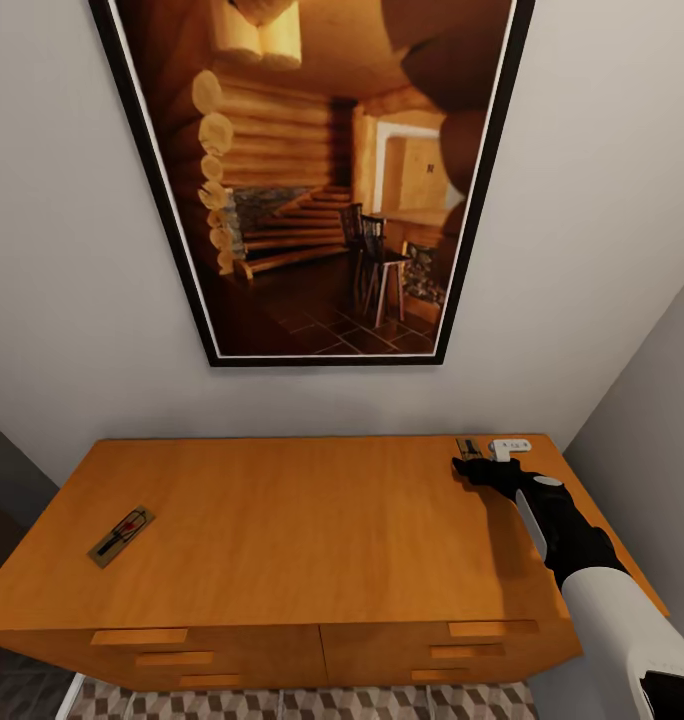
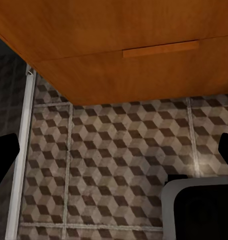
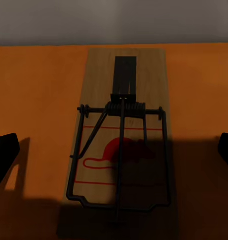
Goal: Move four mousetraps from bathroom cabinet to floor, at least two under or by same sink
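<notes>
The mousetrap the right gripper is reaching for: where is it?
In the head view, that mousetrap lies at the cabinet's back right corner by the wall, just ahead of the right gripper.

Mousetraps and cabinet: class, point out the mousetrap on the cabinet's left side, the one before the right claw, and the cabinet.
left mousetrap [image 1: 121, 535], head view, board middle
right mousetrap [image 3: 123, 145], right wrist view, board centre
cabinet [image 1: 312, 520], head view, bare top
</notes>
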Robot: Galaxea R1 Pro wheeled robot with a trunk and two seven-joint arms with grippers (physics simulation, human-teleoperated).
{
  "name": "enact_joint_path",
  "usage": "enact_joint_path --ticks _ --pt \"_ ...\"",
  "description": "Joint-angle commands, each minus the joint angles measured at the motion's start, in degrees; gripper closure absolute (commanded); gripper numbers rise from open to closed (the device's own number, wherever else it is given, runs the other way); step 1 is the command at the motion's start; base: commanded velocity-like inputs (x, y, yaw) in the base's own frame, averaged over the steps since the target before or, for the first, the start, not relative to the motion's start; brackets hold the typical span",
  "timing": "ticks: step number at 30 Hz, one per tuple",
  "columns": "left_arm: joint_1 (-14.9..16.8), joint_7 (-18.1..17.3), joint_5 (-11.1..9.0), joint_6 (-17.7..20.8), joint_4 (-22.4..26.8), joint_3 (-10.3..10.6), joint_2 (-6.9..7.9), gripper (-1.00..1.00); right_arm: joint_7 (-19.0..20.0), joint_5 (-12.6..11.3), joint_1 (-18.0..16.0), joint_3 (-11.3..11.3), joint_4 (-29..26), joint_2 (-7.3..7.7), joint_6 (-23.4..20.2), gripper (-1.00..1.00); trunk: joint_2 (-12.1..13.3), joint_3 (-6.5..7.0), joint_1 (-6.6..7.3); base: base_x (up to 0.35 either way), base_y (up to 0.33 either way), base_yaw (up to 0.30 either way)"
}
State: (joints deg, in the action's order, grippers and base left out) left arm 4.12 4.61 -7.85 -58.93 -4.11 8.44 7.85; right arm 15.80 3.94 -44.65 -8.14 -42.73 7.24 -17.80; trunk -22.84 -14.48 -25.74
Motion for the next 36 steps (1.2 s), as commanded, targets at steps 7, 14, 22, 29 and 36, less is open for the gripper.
enact_joint_path --ticks 7,14,22,29,36 --pt "0.1 0.3 -0.2 -0.2 -0.2 0.5 -0.03 -1.00 0.4 0.5 0.0 -0.2 0.6 -0.04 -0.3 -1.00 -0.1 -0.12 -0.05 0.000 0.000 0.000" --pt "0.1 0.3 -0.2 -0.3 -0.2 0.5 -0.03 -1.00 0.5 0.5 0.0 -0.2 0.6 0.01 -0.3 1.00 -0.1 -0.12 -0.05 0.000 0.000 0.000" --pt "0.1 0.3 -0.2 -0.2 -0.2 0.5 -0.02 -1.00 0.5 0.5 0.0 -0.2 0.6 0.05 -0.3 1.00 -0.1 -0.12 -0.05 0.000 0.000 0.000" --pt "0.1 0.3 -0.2 -0.2 -0.2 0.5 -0.02 -1.00 0.4 0.5 0.0 -0.2 0.6 0.05 -0.3 1.00 -0.1 -0.12 -0.05 0.000 0.000 0.000" --pt "0.1 0.3 -0.2 -0.2 -0.2 0.5 -0.02 -1.00 0.5 0.5 0.0 -0.3 0.6 0.05 -0.3 1.00 -0.1 -0.12 -0.05 0.000 0.000 0.000"
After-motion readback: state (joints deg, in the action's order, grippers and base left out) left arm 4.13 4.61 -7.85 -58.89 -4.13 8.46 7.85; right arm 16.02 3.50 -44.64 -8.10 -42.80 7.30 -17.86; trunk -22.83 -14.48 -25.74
